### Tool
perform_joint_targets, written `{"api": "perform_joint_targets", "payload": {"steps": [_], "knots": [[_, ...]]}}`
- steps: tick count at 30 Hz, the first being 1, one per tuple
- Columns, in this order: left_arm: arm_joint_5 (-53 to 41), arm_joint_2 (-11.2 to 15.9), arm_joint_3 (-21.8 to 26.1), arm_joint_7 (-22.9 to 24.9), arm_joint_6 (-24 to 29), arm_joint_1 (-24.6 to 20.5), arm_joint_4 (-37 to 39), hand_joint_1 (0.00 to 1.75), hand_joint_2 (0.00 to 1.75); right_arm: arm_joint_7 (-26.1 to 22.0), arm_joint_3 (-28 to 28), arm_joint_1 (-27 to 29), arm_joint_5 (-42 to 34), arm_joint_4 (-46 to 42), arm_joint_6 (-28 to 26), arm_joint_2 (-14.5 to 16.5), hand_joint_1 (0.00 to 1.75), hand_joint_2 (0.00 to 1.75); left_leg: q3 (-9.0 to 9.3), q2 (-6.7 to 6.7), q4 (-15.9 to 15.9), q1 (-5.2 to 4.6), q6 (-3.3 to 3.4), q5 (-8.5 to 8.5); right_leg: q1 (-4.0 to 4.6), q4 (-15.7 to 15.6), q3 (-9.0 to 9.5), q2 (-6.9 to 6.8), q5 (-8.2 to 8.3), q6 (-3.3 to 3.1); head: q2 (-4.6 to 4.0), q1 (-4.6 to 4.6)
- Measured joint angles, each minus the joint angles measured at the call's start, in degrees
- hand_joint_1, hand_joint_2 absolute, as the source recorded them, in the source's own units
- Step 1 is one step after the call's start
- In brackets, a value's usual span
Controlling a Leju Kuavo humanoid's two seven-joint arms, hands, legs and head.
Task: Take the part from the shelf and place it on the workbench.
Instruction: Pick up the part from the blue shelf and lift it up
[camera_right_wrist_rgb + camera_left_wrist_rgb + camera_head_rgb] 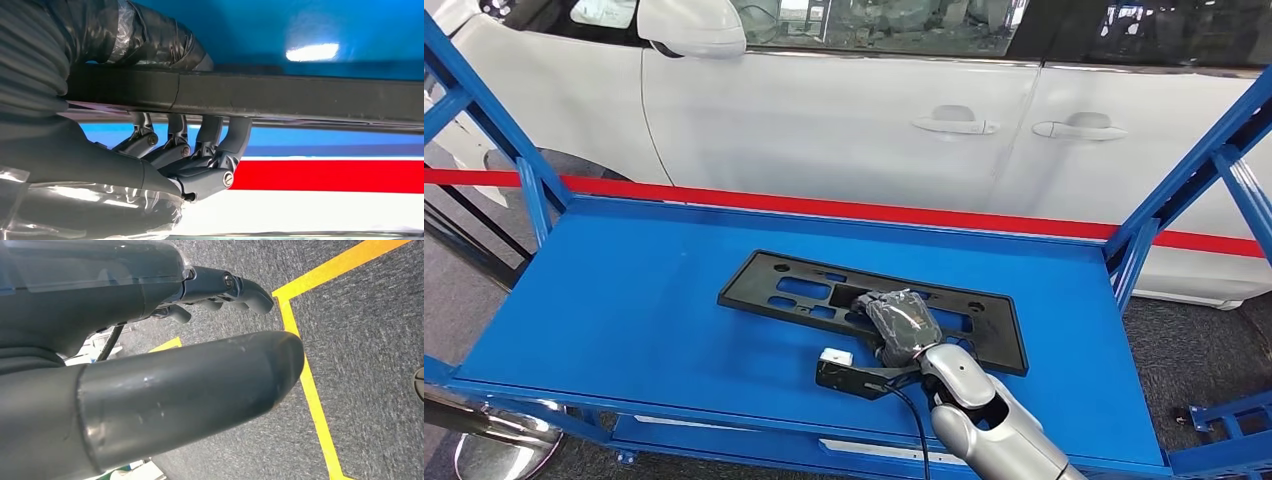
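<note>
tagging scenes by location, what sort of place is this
Probably a car assembly or workshop floor: a white car stands right behind a blue shelf with a black plastic part held above it, and yellow lines mark the grey floor.

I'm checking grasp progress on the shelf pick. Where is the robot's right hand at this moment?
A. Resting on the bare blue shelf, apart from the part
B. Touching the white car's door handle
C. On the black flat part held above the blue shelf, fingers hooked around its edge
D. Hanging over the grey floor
C: the head view shows the right hand holding the black part above the blue shelf, and the right wrist view shows its fingers curled around the part's edge.
</note>
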Motion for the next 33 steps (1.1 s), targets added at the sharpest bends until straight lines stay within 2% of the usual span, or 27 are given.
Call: {"api": "perform_joint_targets", "payload": {"steps": [21, 25, 31, 33], "knots": [[0.13, 0.02, 0.02, -0.38, -0.36, 0.02, 0.01, 0.00, 0.00, -0.01, -1.38, 0.48, 0.22, -0.02, -0.09, -0.13, 1.75, 1.75, 0.23, 0.00, 0.01, -0.01, 0.02, 0.00, 0.00, -0.06, 0.26, 0.00, 0.07, 0.03, 0.00, 0.00], [0.35, 0.02, 0.14, -0.91, -0.35, 0.02, 0.01, 0.00, 1.75, -0.07, -1.59, 0.63, 0.38, -0.01, -0.17, -0.15, 1.75, 1.75, 0.24, 0.00, 0.01, -0.01, 0.02, 0.00, 0.00, -0.06, 0.27, 0.00, 0.07, 0.03, -0.01, 0.00], [0.86, 0.01, 0.43, -1.44, 0.27, 0.02, 0.01, 0.00, 1.75, -0.36, -2.12, 1.02, 0.89, 0.00, -0.50, -0.19, 1.75, 1.75, 0.25, 0.00, 0.01, -0.01, 0.02, 0.00, 0.00, -0.07, 0.30, 0.00, 0.07, 0.03, 0.01, 0.00], [0.92, -0.04, 0.45, -1.14, 1.69, 0.02, 0.02, 0.00, 1.75, -0.45, -2.35, 1.44, 2.33, -0.03, -2.34, -0.26, 1.75, 1.75, 0.25, -0.02, 0.02, -0.01, 0.02, 0.01, 0.00, -0.07, 0.29, -0.01, 0.07, 0.03, 0.00, 0.00]]}}
